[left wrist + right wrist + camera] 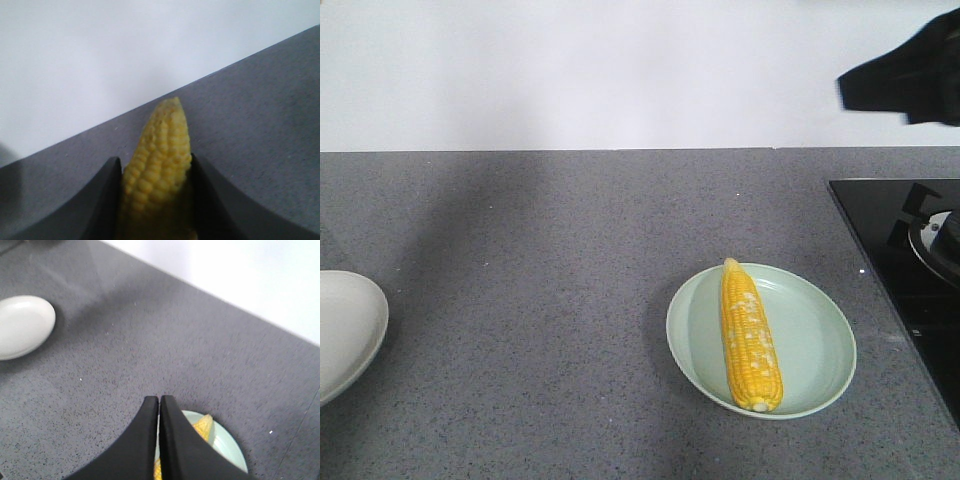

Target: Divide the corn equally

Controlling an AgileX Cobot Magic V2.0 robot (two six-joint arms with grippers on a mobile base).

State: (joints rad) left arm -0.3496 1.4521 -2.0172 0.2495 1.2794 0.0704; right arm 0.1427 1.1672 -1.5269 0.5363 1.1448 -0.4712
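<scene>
One corn cob [750,335] lies lengthwise in a pale green plate [815,345] on the grey counter, right of centre. In the right wrist view the same corn [202,426] and green plate [227,447] show partly behind my right gripper [159,400], which hangs above them, shut and empty. The right arm [910,75] shows at the top right of the front view. My left gripper [156,165] is shut on a second corn cob [160,165], its tapered tip pointing toward the wall. The left gripper is outside the front view.
A white plate [345,330] sits at the counter's left edge, the same white plate [22,326] at upper left in the right wrist view. A black glass hob [910,270] with a burner fills the right side. A white wall stands behind the counter.
</scene>
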